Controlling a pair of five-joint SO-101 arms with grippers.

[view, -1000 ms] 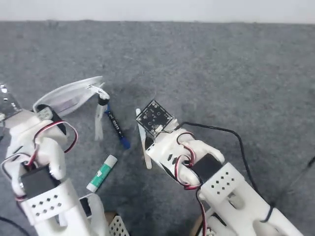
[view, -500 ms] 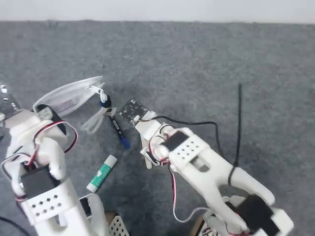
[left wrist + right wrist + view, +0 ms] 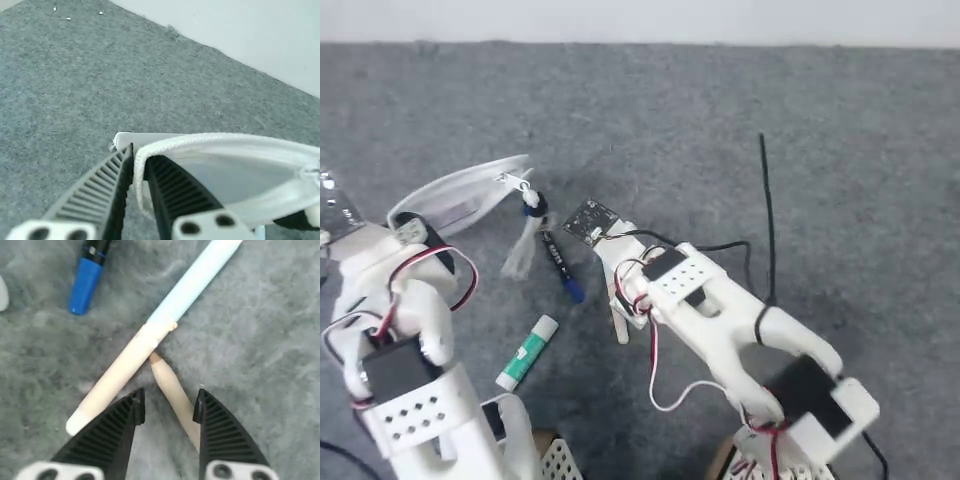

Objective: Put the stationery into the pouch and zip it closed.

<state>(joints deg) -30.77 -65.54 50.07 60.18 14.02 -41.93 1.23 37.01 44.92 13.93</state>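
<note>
"Where is the pouch?"

"Upper left of the high view. The pouch point(image 3: 460, 195) is translucent white and is held up in the left gripper with its mouth gaping. Its white strap point(image 3: 523, 250) hangs from the zip end."

"And the stationery?"

"A black pen point(image 3: 556, 262) with a blue cap lies just beside the strap, slanting down to the right. A green-and-white glue stick point(image 3: 527, 352) lies apart, lower left of it. A stick point(image 3: 150, 335), half light blue, half cream, lies right of the pen, and a short cream piece point(image 3: 172, 390) meets it near its middle."

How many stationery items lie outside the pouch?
4: the blue-tipped pen by the pouch opening, the glue stick beside the left arm, the pale stick and the short cream pencil below the right end effector. Some may be hidden.
</note>
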